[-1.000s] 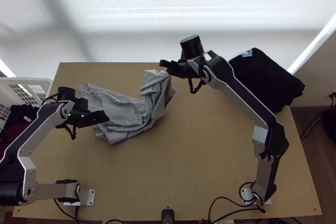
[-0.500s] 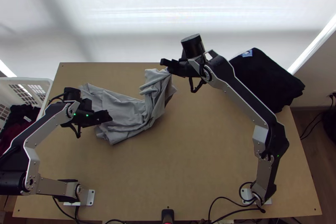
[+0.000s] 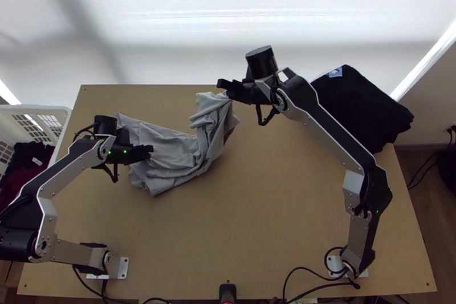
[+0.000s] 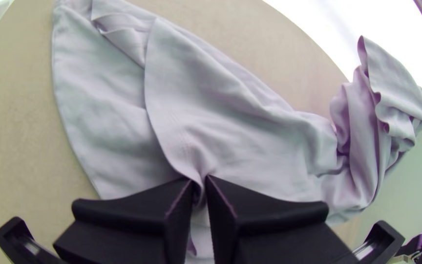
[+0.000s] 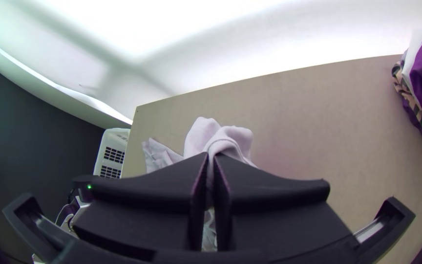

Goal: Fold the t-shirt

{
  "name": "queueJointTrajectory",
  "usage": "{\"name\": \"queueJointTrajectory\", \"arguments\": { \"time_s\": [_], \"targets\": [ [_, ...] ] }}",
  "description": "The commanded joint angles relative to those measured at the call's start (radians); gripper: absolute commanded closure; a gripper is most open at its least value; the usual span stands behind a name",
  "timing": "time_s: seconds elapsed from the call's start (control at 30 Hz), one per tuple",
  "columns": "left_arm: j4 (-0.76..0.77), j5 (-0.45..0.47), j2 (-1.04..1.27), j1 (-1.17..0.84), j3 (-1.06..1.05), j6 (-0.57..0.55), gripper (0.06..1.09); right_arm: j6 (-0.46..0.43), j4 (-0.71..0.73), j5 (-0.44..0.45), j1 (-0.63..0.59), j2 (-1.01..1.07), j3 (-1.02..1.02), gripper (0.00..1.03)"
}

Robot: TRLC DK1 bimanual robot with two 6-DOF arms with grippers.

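The grey t-shirt (image 3: 171,153) lies loosely folded and wrinkled on the left half of the table, its right part bunched and lifted. My left gripper (image 3: 149,152) is over its left part; in the left wrist view the left gripper (image 4: 200,183) is shut on a pinched ridge of the cloth (image 4: 230,132). At the table's far side, my right gripper (image 3: 227,88) holds the raised end. In the right wrist view, cloth (image 5: 223,139) rises between the nearly meeting fingers of the right gripper (image 5: 210,161).
A stack of dark folded clothes (image 3: 362,110) sits at the table's far right corner. Beyond the left edge stands a white basket (image 3: 43,111) with dark and red clothes in it. The table (image 3: 268,213) is bare in front of the shirt.
My left gripper has moved a little to the right over the shirt, and its fingers have stayed shut. The right arm has stayed nearly still, holding its end.
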Motion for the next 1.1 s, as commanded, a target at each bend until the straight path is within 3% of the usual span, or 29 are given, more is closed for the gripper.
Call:
{"name": "queueJointTrajectory", "arguments": {
  "time_s": [0.0, 0.23, 0.53, 1.07],
  "targets": [
    [0.017, -0.031, -0.011, 0.034, 0.063, -0.035, 1.04, -0.001, 0.018, 0.005, -0.031, -0.058, -0.015, 1.00],
    [-0.026, -0.059, -0.106, 0.135, 0.275, -0.061, 1.04, -0.056, 0.074, 0.020, -0.090, -0.112, -0.015, 1.00],
    [-0.115, -0.074, -0.169, 0.215, 0.549, -0.061, 1.05, -0.150, 0.150, 0.106, -0.103, -0.191, -0.006, 1.00],
    [-0.176, -0.076, -0.231, 0.305, 0.933, -0.098, 1.05, -0.412, 0.456, 0.295, -0.106, -0.411, -0.007, 1.00]
  ]
}}
